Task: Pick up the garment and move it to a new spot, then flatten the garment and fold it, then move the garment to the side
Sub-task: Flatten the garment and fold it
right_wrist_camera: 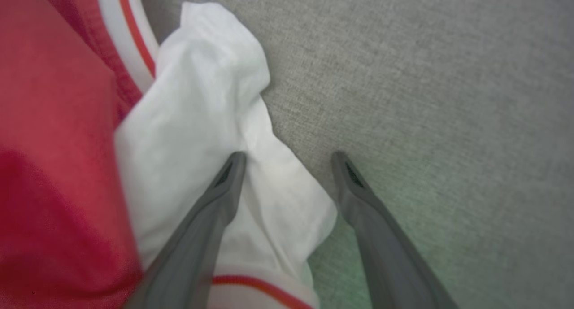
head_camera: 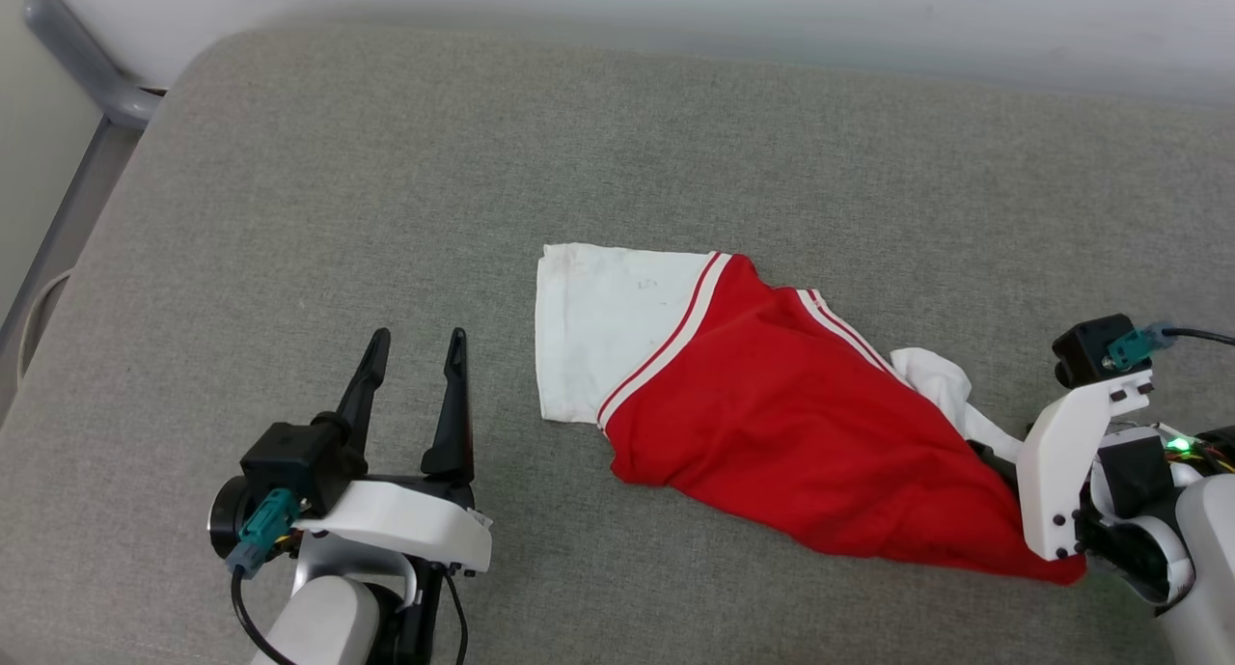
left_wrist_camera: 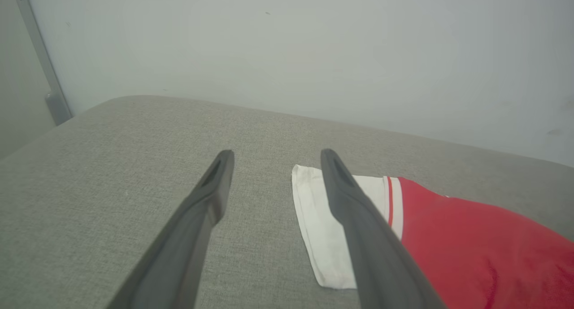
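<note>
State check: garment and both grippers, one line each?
garment: crumpled on the grey cushion, not flattened, not held.
left gripper: open, empty, beside the garment and apart from it.
right gripper: open, one finger over the bunched white sleeve and the other over the cushion; cannot tell if it touches.
</note>
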### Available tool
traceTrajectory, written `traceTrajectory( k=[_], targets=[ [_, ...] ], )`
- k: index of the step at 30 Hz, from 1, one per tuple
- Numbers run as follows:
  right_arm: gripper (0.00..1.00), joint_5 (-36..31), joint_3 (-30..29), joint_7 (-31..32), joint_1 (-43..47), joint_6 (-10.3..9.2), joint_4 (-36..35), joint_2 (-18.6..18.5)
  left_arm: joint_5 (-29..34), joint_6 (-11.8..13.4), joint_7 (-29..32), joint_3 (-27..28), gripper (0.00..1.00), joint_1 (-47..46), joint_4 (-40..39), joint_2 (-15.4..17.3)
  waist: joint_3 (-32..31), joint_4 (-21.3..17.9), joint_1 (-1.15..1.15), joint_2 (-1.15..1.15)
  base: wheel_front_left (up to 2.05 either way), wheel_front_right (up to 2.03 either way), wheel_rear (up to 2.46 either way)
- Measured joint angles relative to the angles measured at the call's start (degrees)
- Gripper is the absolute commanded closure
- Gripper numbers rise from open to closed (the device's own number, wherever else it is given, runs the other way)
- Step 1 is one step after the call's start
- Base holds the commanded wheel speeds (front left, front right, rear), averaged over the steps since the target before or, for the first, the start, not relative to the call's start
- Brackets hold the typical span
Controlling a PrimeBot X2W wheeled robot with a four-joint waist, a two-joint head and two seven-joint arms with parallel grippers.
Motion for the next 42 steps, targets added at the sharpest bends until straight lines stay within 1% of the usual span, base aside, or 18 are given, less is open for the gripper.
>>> traceTrajectory(
  k=[4, 5, 6, 10, 12, 14, 19, 23, 26, 30, 33, 35, 37, 38, 39, 40, 41, 42],
  targets=[
    [0.0, 2.36, 2.07, 3.63, -1.06, -0.02, 2.32, -1.7, 0.09, -0.13, -0.32, 0.25, 0.0, -0.17, 0.98, -0.62, 0.89, 0.44, 0.0, 0.0, 0.0, 0.0, 0.0],
    [0.44, 2.93, 2.52, 4.58, -1.4, -0.02, 2.5, -1.85, 0.1, -0.16, -0.41, 0.35, 0.0, -0.32, 1.08, -0.73, 1.0, 0.46, 0.0, 0.0, 0.0, 0.0, 0.0],
    [1.0, 3.77, 2.83, 5.49, -1.7, -0.03, 2.6, -1.97, 0.12, -0.26, -0.46, 0.43, 0.0, -0.52, 1.16, -0.81, 1.09, 0.45, 0.0, 0.0, 0.0, 0.0, 0.0],
    [1.0, 6.79, 4.07, 6.61, -2.02, -0.02, 2.26, -2.25, 0.52, -0.55, -0.49, 0.77, 0.0, -0.71, 1.68, -0.99, 1.05, 0.16, 0.0, 0.0, 0.0, 0.0, 0.0],
    [1.0, 6.91, 4.26, 5.49, -2.16, 0.0, 1.8, -2.3, 0.52, -0.57, -0.54, 0.99, 0.0, -0.72, 1.94, -1.0, 0.72, -0.12, 0.0, 0.0, 0.0, 0.0, 0.0],
    [1.0, 6.89, 3.08, 3.18, -2.32, 0.05, 1.29, -2.15, 0.52, -0.74, -0.55, 1.16, 0.0, -0.71, 2.24, -0.98, 0.17, -0.44, 0.0, 0.0, 0.0, 0.0, 0.0],
    [1.0, 4.35, -3.59, -2.26, -3.67, 0.02, -0.85, -1.77, 0.63, -0.82, -0.55, 1.36, 0.0, -0.55, 2.56, -0.85, -1.46, -1.53, 0.0, 0.0, 0.0, 0.0, 0.0],
    [1.0, 0.99, -11.16, -5.06, -2.23, 0.02, -3.52, -0.13, 0.67, -0.64, -0.55, 1.37, 0.0, 0.09, 2.49, -0.67, -2.46, -2.7, 0.0, 0.0, 0.0, 0.0, 0.0],
    [1.0, -2.37, -18.98, -6.65, 2.14, 0.02, -5.44, 2.3, 0.67, -0.55, -0.55, 1.3, 0.0, 0.35, 2.49, -0.51, -3.09, -3.44, 0.0, 0.0, 0.0, 0.0, 0.0],
    [1.0, -5.77, -27.82, -8.7, 10.37, 0.01, -8.78, 8.51, 0.64, -0.35, -0.46, 1.03, 0.0, 0.71, 2.48, -0.41, -3.9, -4.04, 0.0, 0.0, 0.0, 0.0, 0.0],
    [1.0, -6.95, -31.72, -9.36, 17.17, 0.01, -9.16, 13.79, 0.42, -0.35, -0.4, 0.87, 0.0, 1.44, 2.91, -0.36, -4.58, -4.27, 0.0, 0.0, 0.0, 0.0, 0.0],
    [1.0, -7.17, -32.71, -9.84, 20.07, 0.01, -8.83, 15.5, 0.02, -0.34, -0.37, 0.93, 0.0, 1.75, 3.09, -0.21, -5.02, -4.55, -0.01, 0.0, 0.0, 0.0, 0.0],
    [1.0, -6.66, -33.08, -11.02, 20.93, 0.01, -7.94, 16.42, -0.09, -0.33, -0.13, 0.94, 0.0, 1.9, 3.18, -0.01, -5.27, -4.88, 0.0, 0.0, 0.0, 0.0, 0.0],
    [0.97, -6.67, -32.9, -11.73, 21.19, 0.01, -7.37, 16.67, -0.09, -0.31, -0.1, 0.92, 0.0, 1.97, 3.18, -0.01, -5.37, -4.99, 0.0, 0.0, 0.0, 0.0, 0.0],
    [0.59, -6.35, -32.97, -12.72, 21.26, 0.01, -6.86, 17.0, -0.1, -0.31, 0.07, 0.86, 0.0, 2.14, 3.21, 0.01, -5.49, -5.09, 0.0, 0.0, 0.0, 0.0, 0.0],
    [0.12, -5.79, -33.01, -13.66, 21.23, 0.01, -6.24, 17.16, -0.13, -0.31, 0.08, 0.77, 0.0, 2.31, 3.23, 0.02, -5.61, -5.16, 0.0, 0.0, 0.0, 0.0, 0.0],
    [0.0, -5.7, -32.81, -14.48, 21.18, 0.01, -5.66, 17.2, -0.31, -0.31, 0.18, 0.7, 0.0, 2.48, 3.31, 0.05, -5.76, -5.21, 0.0, 0.0, 0.0, 0.0, 0.0],
    [0.0, -5.76, -32.65, -15.35, 21.12, 0.01, -5.23, 17.28, -0.46, -0.31, 0.31, 0.64, 0.0, 2.57, 3.36, 0.12, -5.91, -5.23, 0.0, 0.0, 0.0, 0.0, 0.0]
  ],
)
